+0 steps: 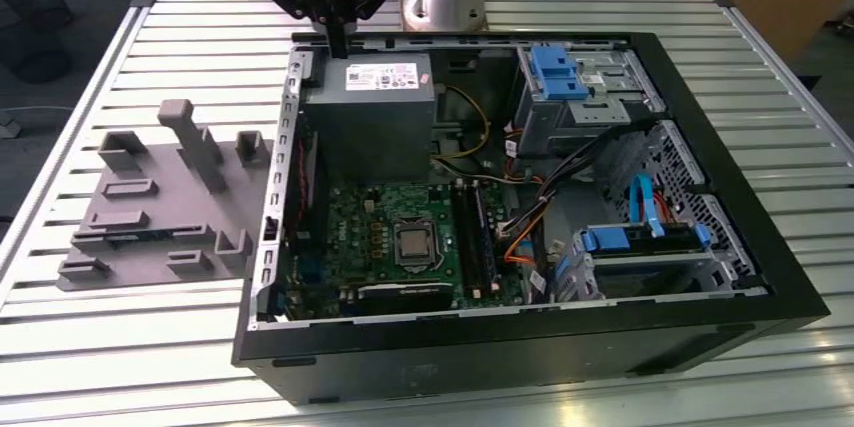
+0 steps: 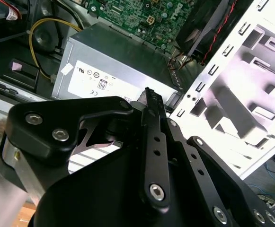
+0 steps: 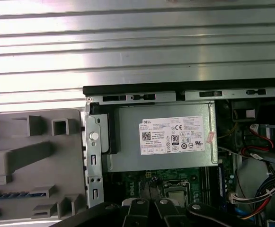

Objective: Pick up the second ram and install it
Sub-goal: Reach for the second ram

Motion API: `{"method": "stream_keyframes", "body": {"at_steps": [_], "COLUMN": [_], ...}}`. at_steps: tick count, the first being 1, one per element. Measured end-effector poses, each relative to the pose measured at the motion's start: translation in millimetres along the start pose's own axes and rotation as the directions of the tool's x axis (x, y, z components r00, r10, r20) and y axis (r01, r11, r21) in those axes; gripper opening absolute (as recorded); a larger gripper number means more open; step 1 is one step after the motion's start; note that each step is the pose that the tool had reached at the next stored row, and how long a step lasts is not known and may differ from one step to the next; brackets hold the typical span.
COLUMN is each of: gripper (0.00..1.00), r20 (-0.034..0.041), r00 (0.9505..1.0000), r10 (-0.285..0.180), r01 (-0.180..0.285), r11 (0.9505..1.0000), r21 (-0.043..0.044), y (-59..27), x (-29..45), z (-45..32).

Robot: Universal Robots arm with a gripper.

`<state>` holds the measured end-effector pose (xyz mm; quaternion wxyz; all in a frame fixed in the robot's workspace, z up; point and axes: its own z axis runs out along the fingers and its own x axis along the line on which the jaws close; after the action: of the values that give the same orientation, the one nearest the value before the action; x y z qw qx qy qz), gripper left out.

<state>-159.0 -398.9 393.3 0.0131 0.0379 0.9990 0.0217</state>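
Observation:
The second ram (image 1: 138,238) lies flat in a slot of the grey plastic fixture (image 1: 160,202) on the exterior view's left; in the first wrist view it is a dark strip with bluish marks (image 3: 18,194) in the fixture (image 3: 33,156). My gripper (image 1: 338,45) hangs over the far corner of the open computer case, above the grey power supply (image 1: 367,112), well away from the ram. Its fingers (image 2: 152,101) are shut with nothing between them. The long black memory slots (image 1: 470,232) run across the green motherboard (image 1: 387,237).
The black case (image 1: 534,347) stands open on a slatted metal table (image 1: 134,347). Blue-latched drive bays (image 1: 574,82) and loose orange, blue and black cables (image 1: 534,237) crowd the case's side on the exterior view's right. Upright grey blocks (image 1: 194,142) rise from the fixture.

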Motion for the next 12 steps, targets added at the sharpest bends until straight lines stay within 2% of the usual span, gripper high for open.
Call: {"method": "stream_keyframes", "body": {"at_steps": [12], "gripper": [0.11], "r20": [-0.0001], "r00": [1.0], "r10": [0.0], "r01": [0.0], "r11": [1.0], "r21": [0.0001], "y": [-0.3], "x": [3.6], "z": [-0.1]}}
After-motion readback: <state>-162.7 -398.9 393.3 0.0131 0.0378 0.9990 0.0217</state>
